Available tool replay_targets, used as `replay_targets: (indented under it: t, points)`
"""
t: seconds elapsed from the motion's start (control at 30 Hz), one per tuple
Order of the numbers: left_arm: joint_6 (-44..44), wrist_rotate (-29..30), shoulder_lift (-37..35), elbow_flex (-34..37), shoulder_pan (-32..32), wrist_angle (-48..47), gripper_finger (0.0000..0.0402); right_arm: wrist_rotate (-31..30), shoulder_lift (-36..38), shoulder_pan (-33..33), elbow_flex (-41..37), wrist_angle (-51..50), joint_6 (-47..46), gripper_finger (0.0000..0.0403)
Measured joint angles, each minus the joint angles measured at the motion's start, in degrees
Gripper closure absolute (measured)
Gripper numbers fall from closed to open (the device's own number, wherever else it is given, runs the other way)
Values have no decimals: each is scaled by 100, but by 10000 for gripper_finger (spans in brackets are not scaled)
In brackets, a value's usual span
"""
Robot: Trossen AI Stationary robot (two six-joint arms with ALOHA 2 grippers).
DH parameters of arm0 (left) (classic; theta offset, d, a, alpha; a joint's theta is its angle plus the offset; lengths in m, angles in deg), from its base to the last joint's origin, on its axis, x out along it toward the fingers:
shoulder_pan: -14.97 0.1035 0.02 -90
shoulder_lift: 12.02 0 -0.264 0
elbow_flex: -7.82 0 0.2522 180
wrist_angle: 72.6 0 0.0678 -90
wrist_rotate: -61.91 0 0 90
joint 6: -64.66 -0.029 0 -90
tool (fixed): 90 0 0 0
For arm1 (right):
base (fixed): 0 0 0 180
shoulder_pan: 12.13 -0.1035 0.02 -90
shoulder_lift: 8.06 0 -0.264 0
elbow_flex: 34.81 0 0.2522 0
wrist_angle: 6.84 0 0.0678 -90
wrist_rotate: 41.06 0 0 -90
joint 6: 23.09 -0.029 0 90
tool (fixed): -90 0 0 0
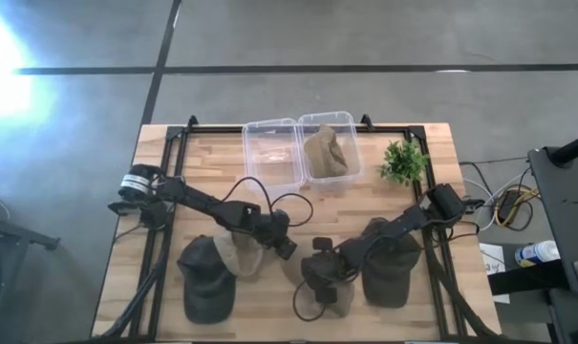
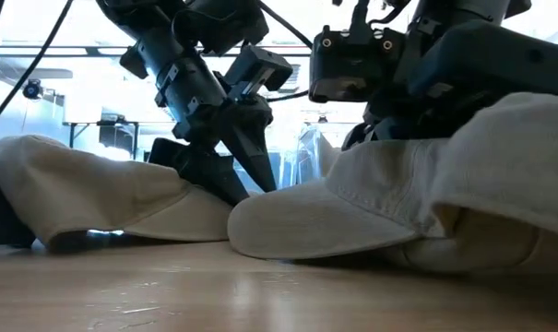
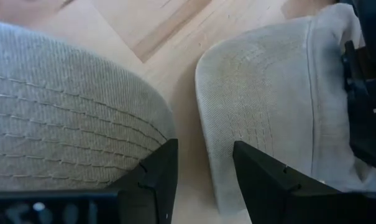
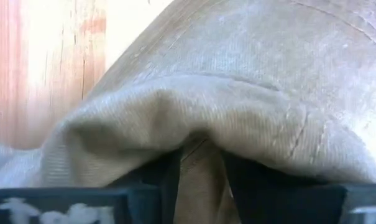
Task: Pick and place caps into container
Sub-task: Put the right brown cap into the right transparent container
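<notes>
Two tan caps lie mid-table. One tan cap [image 1: 243, 253] leans on a dark cap [image 1: 207, 282]; the other tan cap [image 1: 331, 298] is under my right gripper [image 1: 322, 270]. A second dark cap [image 1: 394, 272] lies under the right arm. Another tan cap [image 1: 327, 151] sits in the right clear container [image 1: 351, 124]. My left gripper [image 3: 205, 180] is open and points down between the two tan brims, the left brim [image 3: 69, 118] and the right brim [image 3: 256, 93]. My right gripper [image 4: 200, 180] is shut on the tan cap. My left gripper stands with one finger [image 3: 262, 180] at the edge of the right tan brim; whether it touches, I cannot tell. My right gripper pinches a raised fold of the tan cap's crown [image 4: 197, 155] between its two fingers, coming from above. The cap's brim [image 2: 315, 226] rests on the table.
An empty clear container [image 1: 271, 151] stands left of the filled one at the far edge. A small green plant [image 1: 403, 162] stands to their right. Black frame rails run along the table's left and right sides. Bare wood lies between the containers and the caps.
</notes>
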Motion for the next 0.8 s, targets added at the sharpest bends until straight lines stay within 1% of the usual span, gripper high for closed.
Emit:
replay_targets:
  t: [0.2,0.3,0.47,0.63,0.8]
  points:
    - [296,-335,-15,-9,-7,-377,246,10,0,10,-7,10,-94,282]
    - [387,-453,-53,14,-9,-143,246,-7,0,10,-5,20,-128,282]
    - [385,-510,-78,20,-13,641,246,-40,0,37,-15,195,-264,282]
    - [515,-505,-75,28,-26,945,246,-75,-11,133,-16,440,-604,282]
    - [504,-755,-159,22,-28,1152,246,-199,-9,207,27,411,-597,282]
